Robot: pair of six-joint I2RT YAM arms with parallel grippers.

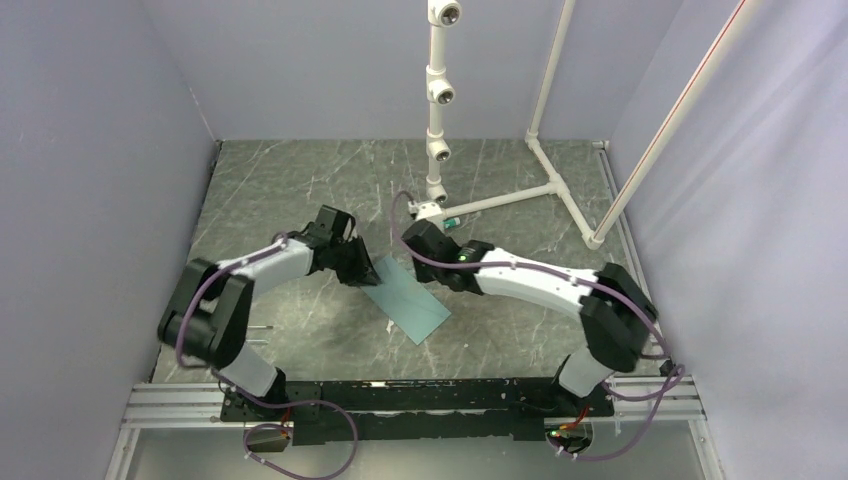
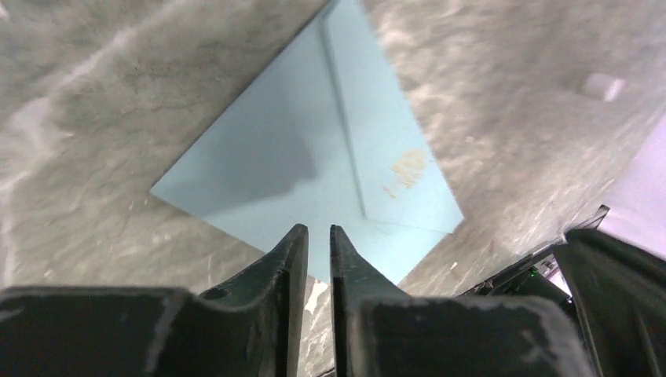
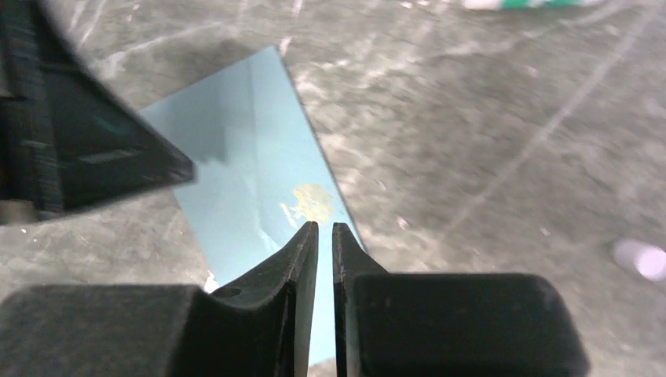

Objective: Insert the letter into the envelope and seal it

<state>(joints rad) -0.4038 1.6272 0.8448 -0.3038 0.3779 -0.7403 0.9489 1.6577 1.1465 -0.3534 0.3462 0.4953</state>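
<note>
While envelope (image 1: 407, 300) lies flat, both jaws hover, barely parted.

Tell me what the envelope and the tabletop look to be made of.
The envelope: thin paper, matte teal. It lies flat and shows crisp flap creases, with a small gold mark near the flap's tip, possibly a sticker or a glue stain. The tabletop: dark grey with white veins like marble, faintly glossy. It could be real stone or a printed laminate; the look leaves that open.
</note>
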